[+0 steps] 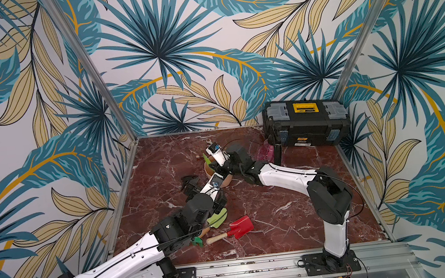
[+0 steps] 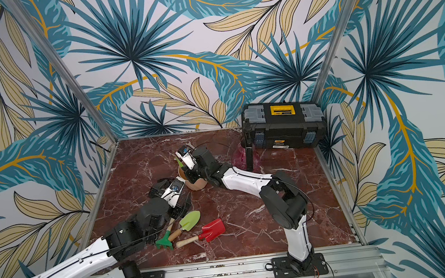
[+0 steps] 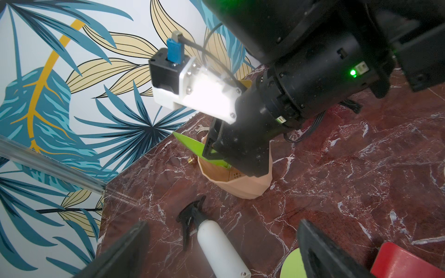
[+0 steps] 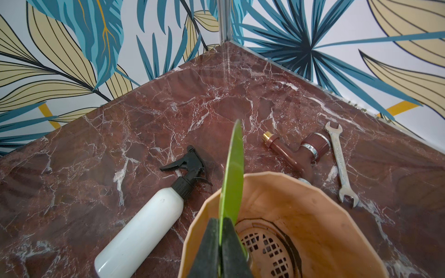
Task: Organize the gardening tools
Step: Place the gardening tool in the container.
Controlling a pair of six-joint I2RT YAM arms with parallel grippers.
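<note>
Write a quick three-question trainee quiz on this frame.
1. True or false: the right gripper is shut on a lime-green trowel at the peach pot.
2. What lies on the table right beside the brown hose fitting? A) silver wrench B) red shovel C) dark green rake
3. Fill in: the left gripper is ____.

Key: 1 true; 2 A; 3 open.
</note>
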